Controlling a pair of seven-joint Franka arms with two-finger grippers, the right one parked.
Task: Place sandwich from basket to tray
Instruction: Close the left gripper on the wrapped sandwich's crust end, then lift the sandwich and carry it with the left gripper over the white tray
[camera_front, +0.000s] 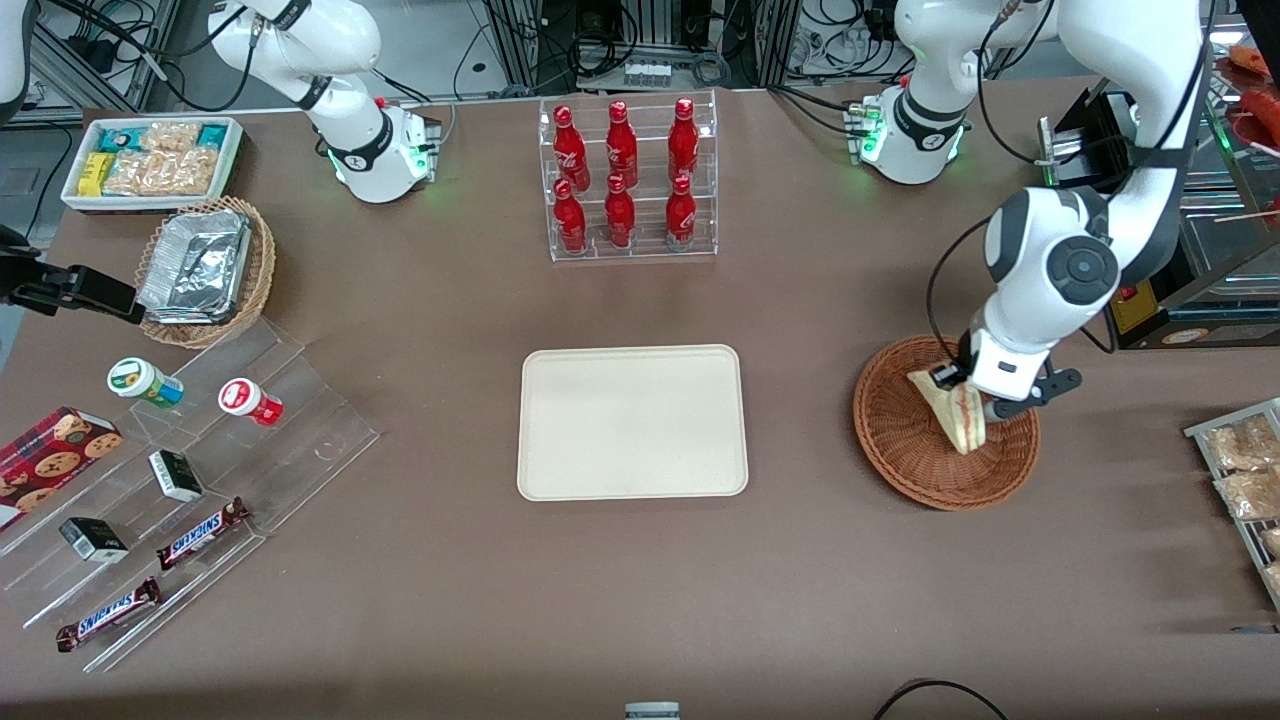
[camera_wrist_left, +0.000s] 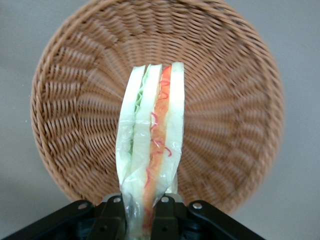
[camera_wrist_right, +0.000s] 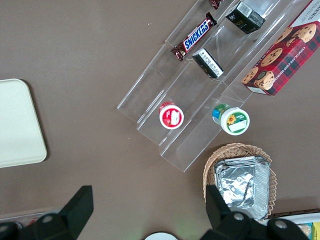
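My gripper (camera_wrist_left: 139, 212) was cut off by the wrist picture's edge, so only the tops of my fingers (camera_wrist_left: 111, 215) showed; the end of the sandwich (camera_wrist_left: 150, 135) clamped between them was hidden. In the front view my wrist covered part of the basket (camera_front: 905, 440) rim and the sandwich's upper corner. The cookie box (camera_front: 45, 455) and the packets on the wire rack (camera_front: 1235, 470) ran off the frame. The small dark cartons' (camera_front: 92, 538) print was too small to read.
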